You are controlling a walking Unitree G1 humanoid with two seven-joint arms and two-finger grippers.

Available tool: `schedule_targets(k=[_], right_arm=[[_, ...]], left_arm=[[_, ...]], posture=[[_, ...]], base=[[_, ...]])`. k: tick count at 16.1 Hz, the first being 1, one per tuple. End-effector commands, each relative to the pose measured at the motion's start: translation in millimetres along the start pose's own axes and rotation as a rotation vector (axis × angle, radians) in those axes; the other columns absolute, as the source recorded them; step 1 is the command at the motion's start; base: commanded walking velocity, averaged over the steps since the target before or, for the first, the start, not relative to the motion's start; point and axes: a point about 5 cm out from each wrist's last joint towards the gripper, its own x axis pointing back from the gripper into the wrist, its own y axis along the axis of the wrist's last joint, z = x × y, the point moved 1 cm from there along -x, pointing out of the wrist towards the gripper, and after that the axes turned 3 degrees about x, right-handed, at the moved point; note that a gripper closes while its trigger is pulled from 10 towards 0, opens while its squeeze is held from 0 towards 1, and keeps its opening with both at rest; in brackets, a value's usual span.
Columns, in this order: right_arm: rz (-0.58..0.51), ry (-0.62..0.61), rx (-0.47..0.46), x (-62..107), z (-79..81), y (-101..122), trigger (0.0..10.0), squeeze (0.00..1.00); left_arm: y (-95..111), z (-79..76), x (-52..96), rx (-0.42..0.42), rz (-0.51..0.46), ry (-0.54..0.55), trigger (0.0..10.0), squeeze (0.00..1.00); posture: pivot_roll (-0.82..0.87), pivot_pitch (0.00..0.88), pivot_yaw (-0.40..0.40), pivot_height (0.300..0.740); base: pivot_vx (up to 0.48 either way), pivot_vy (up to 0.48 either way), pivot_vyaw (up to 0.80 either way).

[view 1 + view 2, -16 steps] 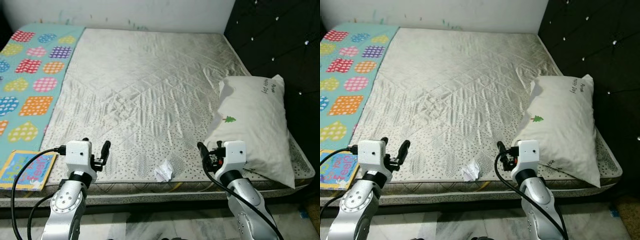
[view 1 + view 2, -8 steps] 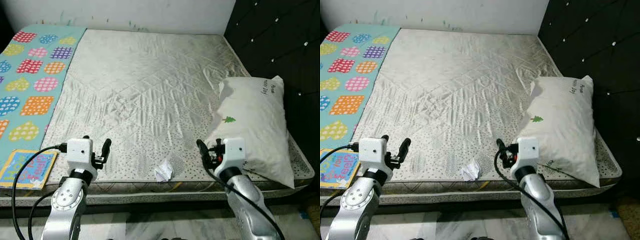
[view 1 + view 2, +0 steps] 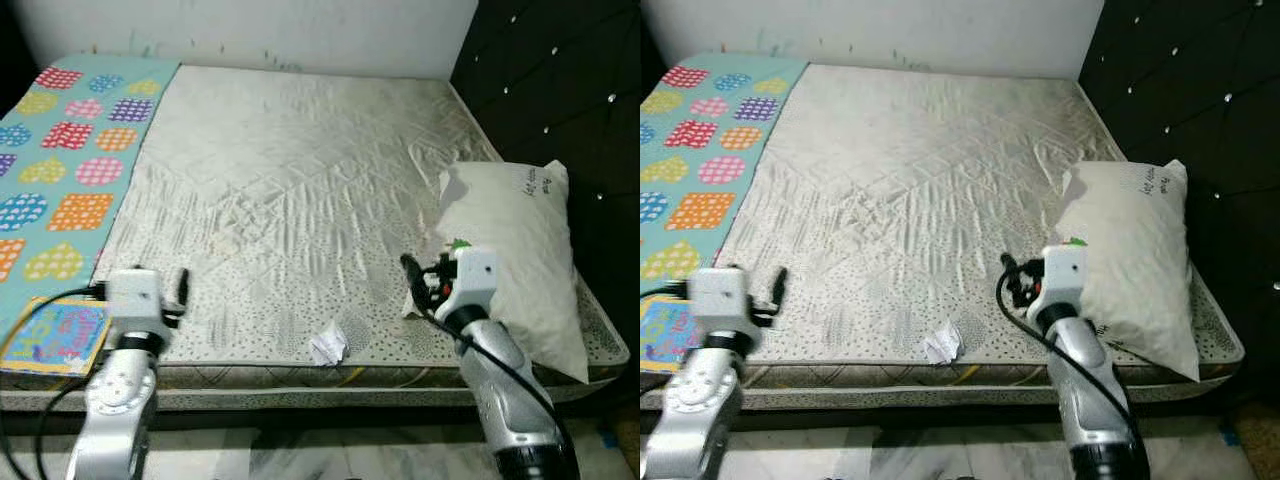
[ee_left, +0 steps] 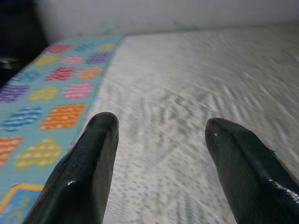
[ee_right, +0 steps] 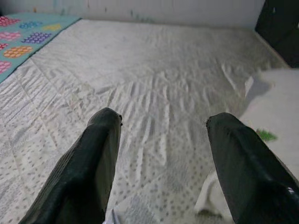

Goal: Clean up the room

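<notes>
A bare quilted mattress, silvery grey and wrinkled in diamond stitching, lies between a white wall at its far end and a black tufted headboard along the robot's right. A turquoise sheet with bright patterned hearts covers the strip of bed on the robot's left, and a marbled floor shows below the near edge. The crumpled white paper sits on the mattress close to that near edge, roughly midway between the two arms; it is a small irregular wad with no clear long axis or facing. A white pillow with a small green tree print lies along the headboard side, its long axis running from the near edge toward the wall. A colourful children's book rests flat at the near left corner on the turquoise sheet. The left gripper hovers over the near left part of the mattress with its fingers spread apart and empty. The right gripper hangs just beside the pillow's near end, fingers likewise parted and holding nothing. Open mattress separates each gripper from the paper.
</notes>
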Motion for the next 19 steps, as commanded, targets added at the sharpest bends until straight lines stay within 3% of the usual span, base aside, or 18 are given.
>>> schedule_targets(k=[1, 6, 9, 11, 15, 19], right_arm=[[0.011, -0.016, 0.005, 0.6, -1.9, -6, 10.0, 0.0], [-0.003, 0.022, 0.05, -3.6, 0.4, -5, 10.0, 0.0], [0.04, 0.011, 0.081, 6.2, -3.3, -23, 10.0, 0.0], [0.067, 0.009, 0.076, 7.2, -1.7, -32, 10.0, 0.0], [0.065, -0.001, 0.068, 5.0, -4.3, -29, 10.0, 0.0], [0.069, -0.005, 0.073, 9.1, -4.8, -32, 10.0, 0.0]], left_arm=[[0, 3.8, 3.2, -0.012, -0.013, -0.005, 10.0, 0.0], [-10, 11.8, 10.3, 0.01, 0.036, 0.013, 10.0, 0.0], [-35, 8.9, 27.5, 0.064, 0.129, 0.015, 10.0, 0.0], [-37, 9.4, 26.9, 0.082, 0.133, 0.002, 10.0, 0.0], [-32, -1.1, 22.2, 0.112, 0.113, -0.043, 10.0, 0.0], [-29, -21.6, 17.4, 0.132, 0.101, -0.114, 10.0, 0.0]], posture=[[-0.05, 0.023, -0.076, 0.74], [-0.06, 0.032, -0.1, 0.74], [-0.06, 0.06, -0.104, 0.74], [-0.05, 0.063, -0.105, 0.74], [-0.07, 0.076, -0.111, 0.74], [-0.07, 0.086, -0.094, 0.74]], base=[[0.0, 0.0, 0.0], [0.0, 0.0, 0.0], [0.0, 0.0, 0.0], [0.0, 0.0, 0.0], [0.0, 0.0, 0.0], [0.318, 0.0, 0.0]])
